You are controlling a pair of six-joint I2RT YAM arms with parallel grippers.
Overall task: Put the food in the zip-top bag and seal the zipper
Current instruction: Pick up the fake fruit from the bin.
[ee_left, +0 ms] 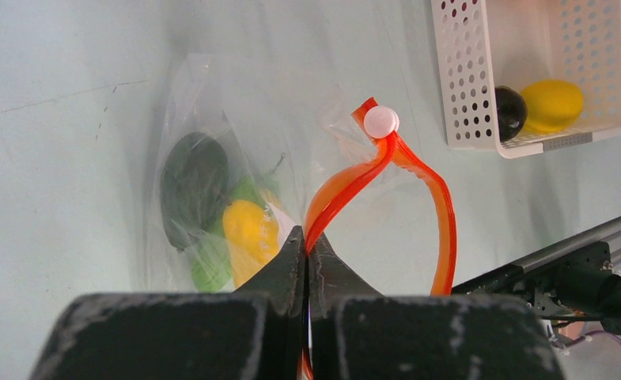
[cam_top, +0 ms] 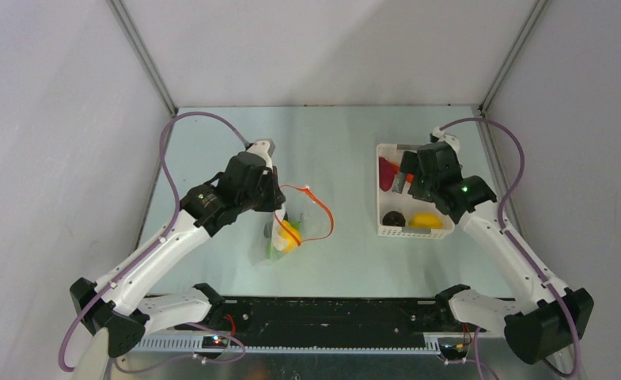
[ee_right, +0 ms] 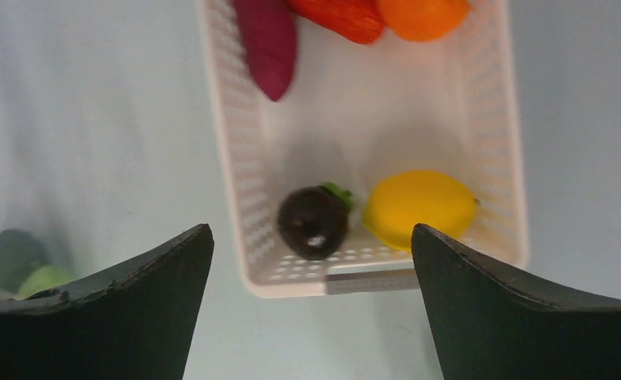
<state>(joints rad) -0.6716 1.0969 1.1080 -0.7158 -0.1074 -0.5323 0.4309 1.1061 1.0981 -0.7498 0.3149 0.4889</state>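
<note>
The clear zip-top bag [cam_top: 279,237] hangs open at table centre-left; it also shows in the left wrist view [ee_left: 212,158]. Inside it lie a yellow lemon [ee_left: 249,229], a dark-green piece [ee_left: 194,186] and a light-green piece [ee_left: 212,265]. My left gripper [ee_left: 308,237] is shut on the orange-red zipper [ee_left: 418,170], which loops out to a white slider [ee_left: 381,121]. My right gripper [ee_right: 311,237] is open and empty above the near end of the white basket [ee_right: 228,142], which holds a lemon [ee_right: 419,207], a dark piece [ee_right: 313,222], a purple piece [ee_right: 267,43], a red chili [ee_right: 342,16] and an orange [ee_right: 422,14].
The white basket [cam_top: 380,190] stands at the right of the table. A black rail [cam_top: 331,321] runs along the near edge between the arm bases. Grey walls close in the back and both sides.
</note>
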